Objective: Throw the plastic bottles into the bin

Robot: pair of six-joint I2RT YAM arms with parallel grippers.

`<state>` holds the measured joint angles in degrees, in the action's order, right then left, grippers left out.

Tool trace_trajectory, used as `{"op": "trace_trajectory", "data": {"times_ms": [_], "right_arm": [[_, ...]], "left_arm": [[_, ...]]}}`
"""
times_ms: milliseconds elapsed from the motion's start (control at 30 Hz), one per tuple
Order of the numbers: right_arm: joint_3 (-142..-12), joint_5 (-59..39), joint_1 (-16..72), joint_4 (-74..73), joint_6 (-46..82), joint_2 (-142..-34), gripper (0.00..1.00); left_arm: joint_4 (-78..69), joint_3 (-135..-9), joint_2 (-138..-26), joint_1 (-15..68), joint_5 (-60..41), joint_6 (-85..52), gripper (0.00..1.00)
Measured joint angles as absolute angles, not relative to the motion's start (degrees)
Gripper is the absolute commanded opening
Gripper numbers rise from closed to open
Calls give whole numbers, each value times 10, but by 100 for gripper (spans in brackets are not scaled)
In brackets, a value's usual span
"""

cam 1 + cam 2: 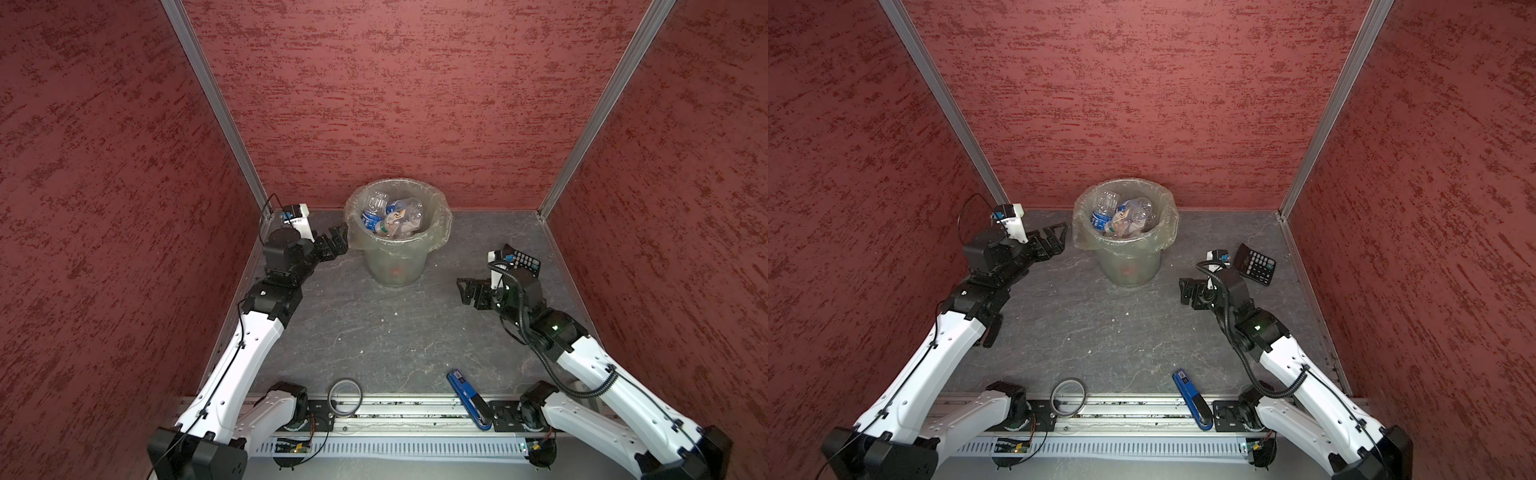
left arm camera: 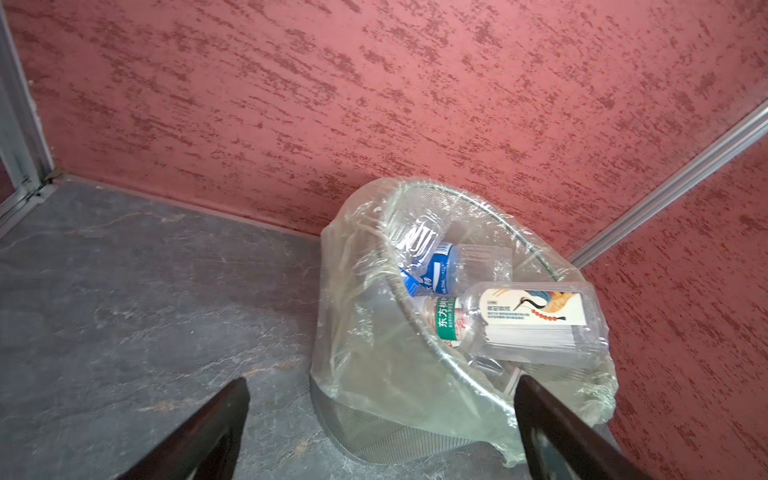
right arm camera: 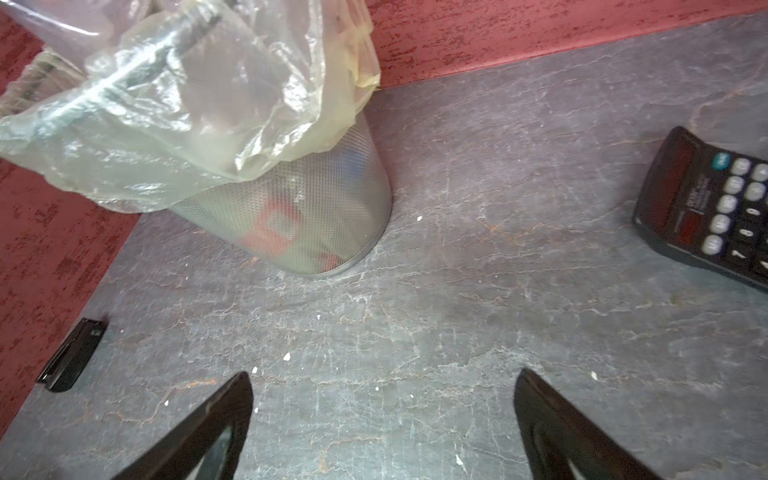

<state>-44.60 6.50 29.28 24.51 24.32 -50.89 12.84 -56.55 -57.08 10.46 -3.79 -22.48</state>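
Hovering, left gripper (image 1: 340, 240): I am seeing its jaws standing wide apart with nothing between them, just beside the bin's rim.
Right gripper (image 1: 462, 291): I am reading it as spread wide and empty too, hanging well above the bare table (image 1: 374, 332), well apart from the bin.
Step in hand: I am judging the throwing to be at its end; I am finding no bottle lying on the table in any view.
Next move: I am thinking it calls for a last look around the bin's foot, then drawing both arms clear without snagging the liner.
Bin (image 1: 392, 266): it is standing upright near the back wall, its clear bag (image 2: 374, 332) folding over the rim.
Bin contents: the plastic bottles (image 1: 395, 218) are lying piled inside, reaching near the rim; a white-label bottle (image 2: 536, 316) is resting on top, with blue-label (image 2: 440, 266) and green-label (image 2: 446, 322) ones under it.
Table leftovers: the calculator (image 1: 1254, 264), stapler-like tool (image 1: 467, 399) and tape ring (image 1: 345, 395) are lying outside the bin, none of them bottles.
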Motion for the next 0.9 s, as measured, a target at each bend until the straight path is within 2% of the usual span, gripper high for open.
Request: {"op": "trace_trajectory", "data": {"times_ms": [400, 733, 900], "right_arm": [[-488, 67, 157, 254, 242, -546, 99], [-510, 67, 77, 247, 242, -583, 99], [-510, 79, 53, 230, 251, -595, 99]], "left_arm": [[131, -489, -526, 21, -26, -274, 100], [129, -479, -522, 16, 4, -230, 100], [89, -426, -510, 16, -1, -192, 100]]}}
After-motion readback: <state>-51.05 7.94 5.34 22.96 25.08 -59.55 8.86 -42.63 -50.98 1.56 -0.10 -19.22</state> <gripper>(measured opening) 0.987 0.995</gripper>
